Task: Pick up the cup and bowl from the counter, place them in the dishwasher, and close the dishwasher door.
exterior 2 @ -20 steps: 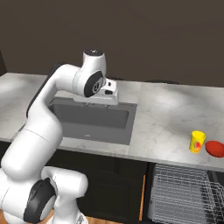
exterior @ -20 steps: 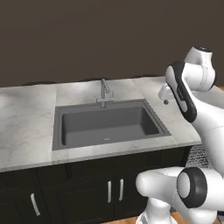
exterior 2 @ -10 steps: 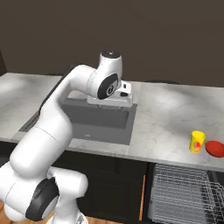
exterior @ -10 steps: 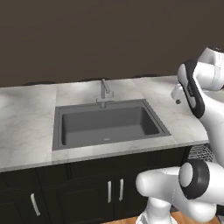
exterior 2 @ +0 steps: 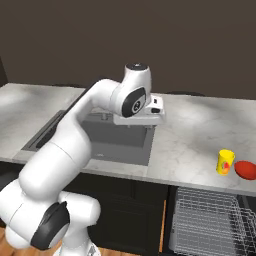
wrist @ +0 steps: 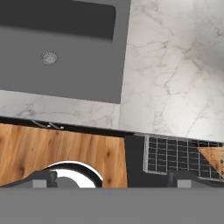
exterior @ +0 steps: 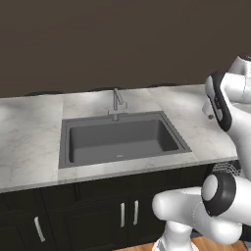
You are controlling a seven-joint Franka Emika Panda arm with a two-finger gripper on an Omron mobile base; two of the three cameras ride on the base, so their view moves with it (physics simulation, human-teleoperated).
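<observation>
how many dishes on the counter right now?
2. A small yellow cup and a rounded red bowl sit side by side near the front edge of the marble counter, above the silver wire dishwasher rack. More may lie out of frame.

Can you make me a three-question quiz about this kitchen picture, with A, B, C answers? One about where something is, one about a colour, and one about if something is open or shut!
1. Where is the yellow cup?
A. in the sink
B. on the counter beside the red bowl
C. in the dishwasher rack

2. What colour is the bowl?
A. red
B. blue
C. green

3. How is the gripper?
A. shut on the cup
B. shut on the tap
C. open, holding nothing

Answers:
1 B: the cup stands on the counter, just left of the bowl, above the wire rack.
2 A: it is glossy red.
3 C: in the hand view the finger tips stand wide apart with nothing between them.
</observation>
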